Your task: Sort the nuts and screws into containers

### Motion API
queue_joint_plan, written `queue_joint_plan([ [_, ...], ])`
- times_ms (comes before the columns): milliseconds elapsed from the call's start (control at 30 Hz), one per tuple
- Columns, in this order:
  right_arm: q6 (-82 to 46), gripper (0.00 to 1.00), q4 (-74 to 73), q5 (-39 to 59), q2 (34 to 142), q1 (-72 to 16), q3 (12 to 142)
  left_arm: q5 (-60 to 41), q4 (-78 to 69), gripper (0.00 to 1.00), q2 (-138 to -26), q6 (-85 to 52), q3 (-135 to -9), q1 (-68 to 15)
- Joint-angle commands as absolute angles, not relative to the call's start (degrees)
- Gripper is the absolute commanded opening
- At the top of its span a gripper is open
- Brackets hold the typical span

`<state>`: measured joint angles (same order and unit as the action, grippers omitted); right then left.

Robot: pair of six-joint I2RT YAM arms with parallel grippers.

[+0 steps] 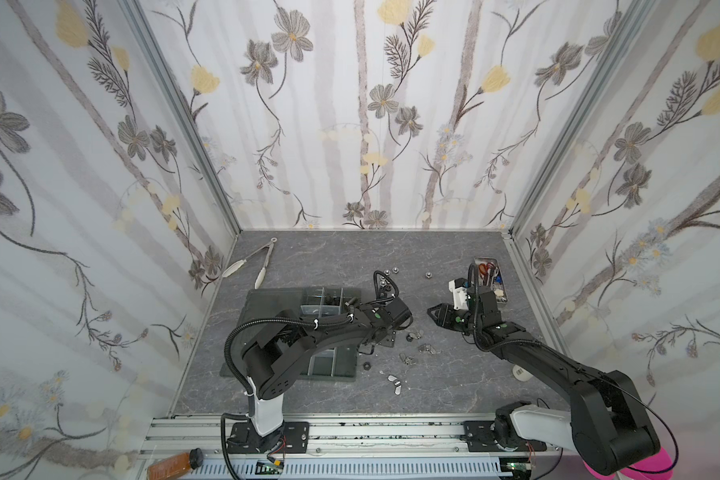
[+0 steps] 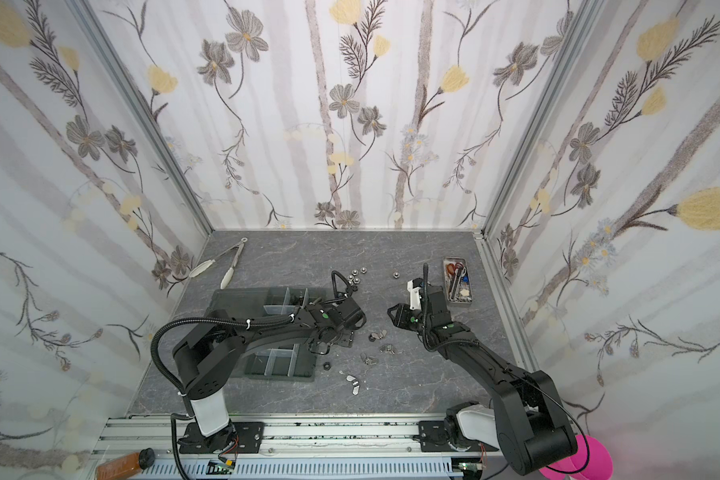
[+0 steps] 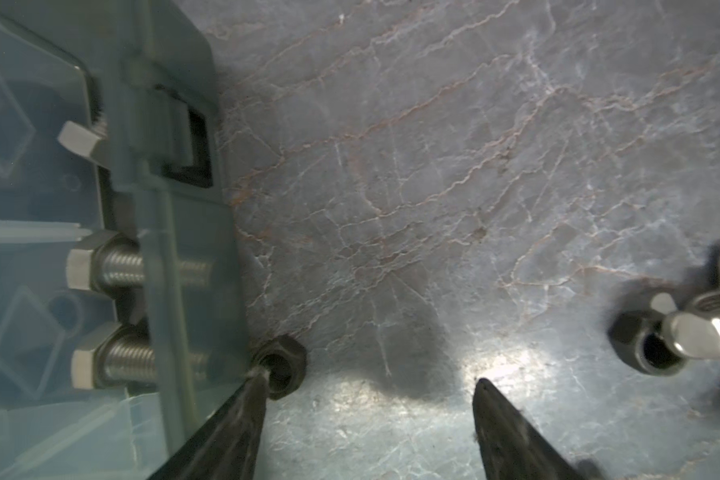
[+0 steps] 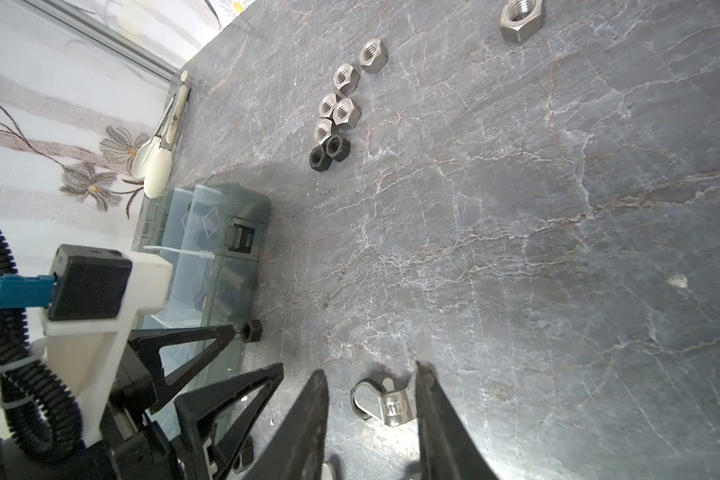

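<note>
Our left gripper (image 3: pixel 371 378) stands open, one fingertip (image 3: pixel 254 390) touching a black hex nut (image 3: pixel 281 368) on the table (image 3: pixel 433 166) against the organiser tray's rim (image 3: pixel 192 249), probably to draw it clear. Our right gripper (image 4: pixel 371 370), jaws apart, brackets a silver wing nut (image 4: pixel 385 401), unclamped.

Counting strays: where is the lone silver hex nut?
In both top views the lone silver nut lies back right, between the nut cluster and scissors tray.

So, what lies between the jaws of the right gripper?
A silver wing nut, against one jaw, clear of the other; the right wrist view shows it.
</note>
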<state>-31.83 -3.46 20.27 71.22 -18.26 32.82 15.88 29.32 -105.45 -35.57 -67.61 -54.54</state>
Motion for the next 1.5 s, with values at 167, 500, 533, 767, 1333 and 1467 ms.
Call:
queue_joint_plan([
  [167, -31.3, 0.37, -4.5, 21.0, 71.0, -18.2, 32.8, 15.5, 27.7, 0.79, -105.1, -36.5, -66.1, -53.5],
  [500, -31.3, 0.37, -4.6, 20.8, 71.1, -18.3, 32.6, 16.5, 27.8, 0.78, -106.9, -36.7, -65.5, -53.4],
  [533, -31.2, 0.37, -4.5, 20.8, 71.1, -18.2, 32.7, 16.9, 28.1, 0.78, -107.3, -36.9, -65.5, -53.4],
  [767, -31.3, 0.37, -4.7, 20.8, 71.4, -18.2, 32.5, 18.2, 28.3, 0.78, -107.5, -37.5, -64.6, -53.4],
  [1333, -31.0, 0.37, -4.5, 20.7, 71.3, -18.0, 32.8, 13.9, 26.1, 0.53, -106.8, -37.3, -65.3, -54.1],
  [1467, -31.0, 0.37, -4.5, 20.8, 71.6, -18.0, 32.9, 13.4, 25.9, 0.39, -106.5, -37.3, -66.3, -54.8],
])
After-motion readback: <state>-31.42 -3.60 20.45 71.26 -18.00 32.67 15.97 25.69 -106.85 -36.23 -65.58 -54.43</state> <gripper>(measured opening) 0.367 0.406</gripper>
